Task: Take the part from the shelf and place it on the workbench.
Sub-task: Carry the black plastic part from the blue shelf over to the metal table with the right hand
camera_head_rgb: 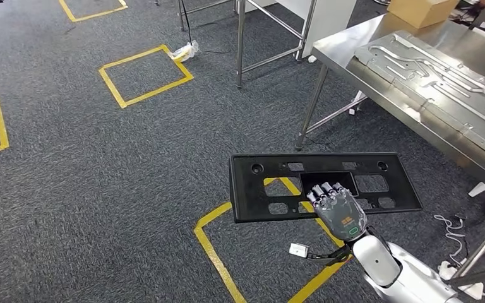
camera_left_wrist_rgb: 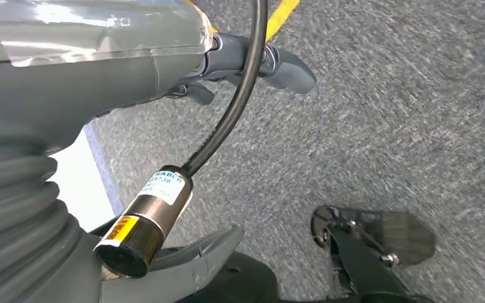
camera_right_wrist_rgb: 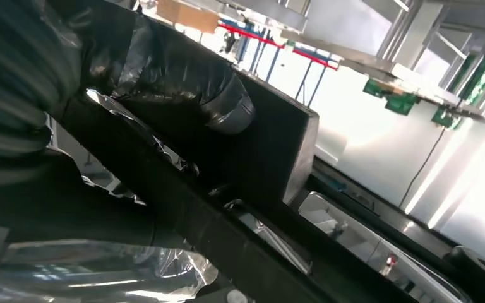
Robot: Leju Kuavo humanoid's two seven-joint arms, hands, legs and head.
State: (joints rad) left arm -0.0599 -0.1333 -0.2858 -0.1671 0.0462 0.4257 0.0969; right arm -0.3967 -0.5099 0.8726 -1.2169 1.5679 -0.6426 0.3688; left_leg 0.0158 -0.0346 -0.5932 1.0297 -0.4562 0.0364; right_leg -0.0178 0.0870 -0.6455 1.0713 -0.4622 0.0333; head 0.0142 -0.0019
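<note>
1. Head view: the right hand (camera_head_rgb: 338,210) grips the black perforated panel (camera_head_rgb: 324,185) at its near edge, carrying it flat above the carpet; the steel workbench (camera_head_rgb: 417,95) lies ahead and to its right.
2. Left wrist view: the left hand (camera_left_wrist_rgb: 252,63) hangs over the carpet, seemingly empty; whether its fingers are apart cannot be told.
3. Right wrist view: the thumb (camera_right_wrist_rgb: 224,104) presses the panel, steadying it.

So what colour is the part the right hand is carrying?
Black. The flat part, with its cut-out openings, shows best in the head view, gripped by the right hand.
</note>
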